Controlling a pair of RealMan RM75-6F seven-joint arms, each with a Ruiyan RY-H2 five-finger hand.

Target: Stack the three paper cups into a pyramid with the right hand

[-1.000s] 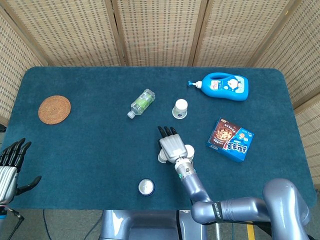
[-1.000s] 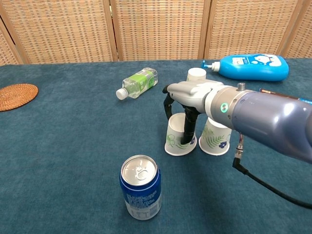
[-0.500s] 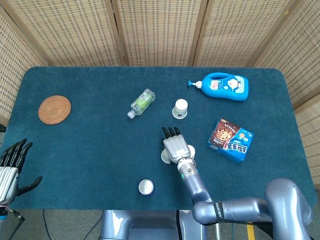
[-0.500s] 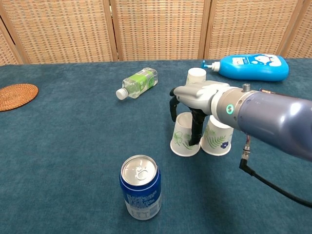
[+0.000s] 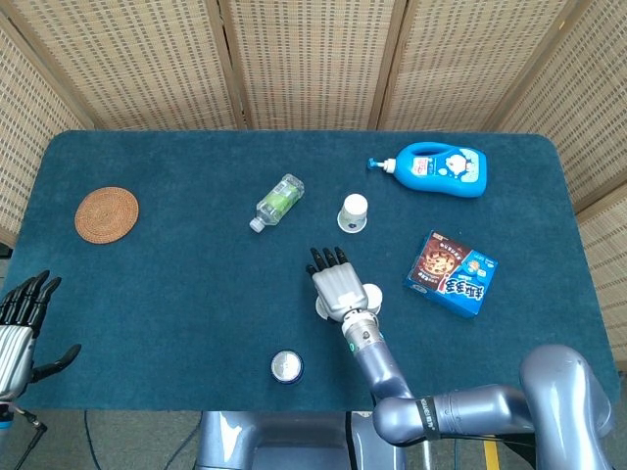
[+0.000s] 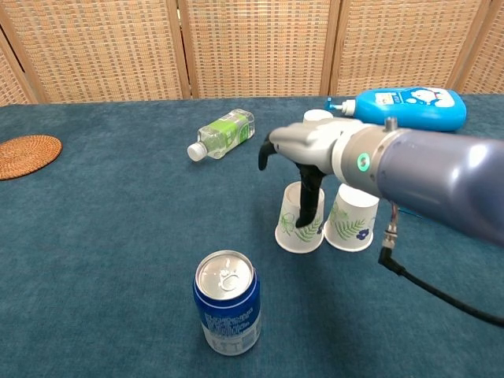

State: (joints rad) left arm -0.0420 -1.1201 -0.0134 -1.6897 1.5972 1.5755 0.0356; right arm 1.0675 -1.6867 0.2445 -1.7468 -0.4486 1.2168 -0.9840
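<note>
Teal cloth surface (image 5: 147, 294), woven screens behind. Far left: round wicker coaster (image 5: 106, 213). Left hand (image 5: 20, 318) at near-left edge, off the surface, fingers spread, holding nothing. Centre-left, far: clear water bottle (image 6: 222, 133) with green label, lying on its side. Near centre: blue soda can (image 6: 227, 313), upright, unopened.

Centre: two paper cups upside down, side by side, rims about touching — left cup (image 6: 298, 219), right cup (image 6: 351, 220), both with leaf print. Right hand (image 6: 303, 150) above them, palm down, fingers apart; a dark fingertip hangs in front of the left cup; cannot tell if it touches. Nothing gripped. Third cup (image 5: 354, 212) stands inverted farther back, apart from the pair; in the chest view mostly hidden behind the hand.

Right: blue detergent bottle (image 5: 435, 168) on its side, far. Snack box (image 5: 452, 272) flat, right of the cups.
</note>
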